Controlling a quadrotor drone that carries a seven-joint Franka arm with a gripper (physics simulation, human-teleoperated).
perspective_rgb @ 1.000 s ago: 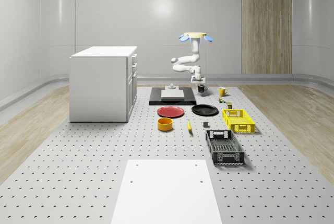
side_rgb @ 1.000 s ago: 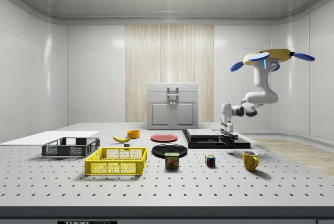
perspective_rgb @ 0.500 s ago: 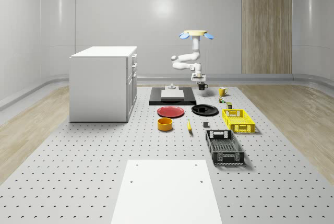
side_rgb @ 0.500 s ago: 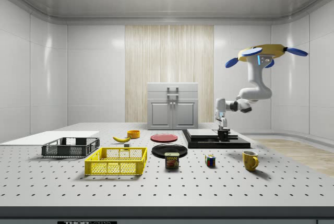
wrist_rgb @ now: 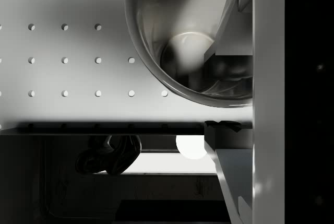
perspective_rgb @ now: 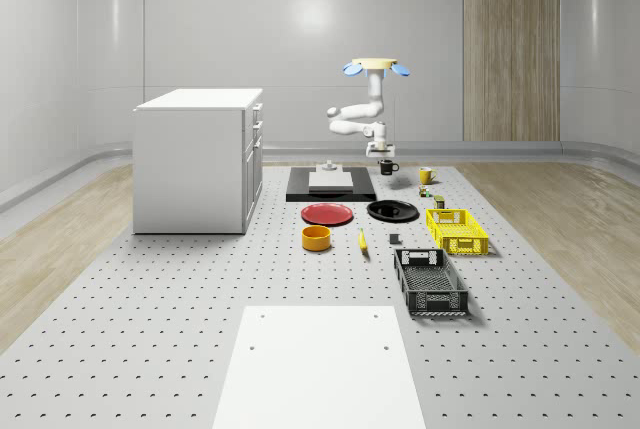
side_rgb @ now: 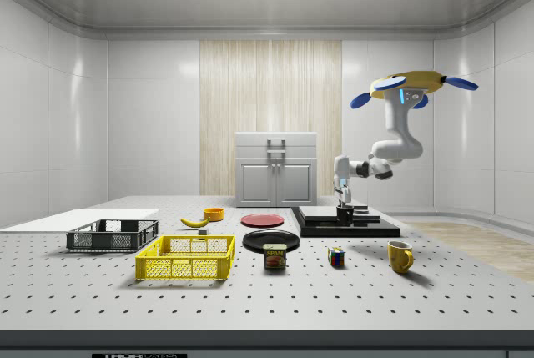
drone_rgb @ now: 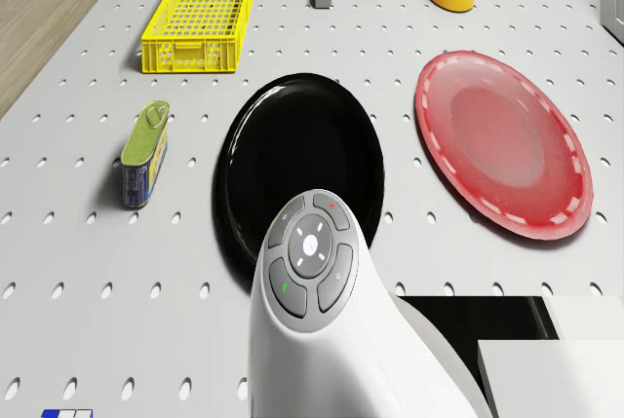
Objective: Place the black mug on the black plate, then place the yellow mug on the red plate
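Glossy black plate [drone_rgb: 297, 160], red plate [drone_rgb: 502, 145]

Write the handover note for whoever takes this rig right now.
End effector: shut on the black mug, held clear of the table.
Drone: hovering near the black slab.
Black plate: bare; mug not over it yet.
Yellow mug: on the table, untouched.
Red plate: bare.
Done: black mug lifted.
Left: set it on the black plate, then put the yellow mug on the red plate.
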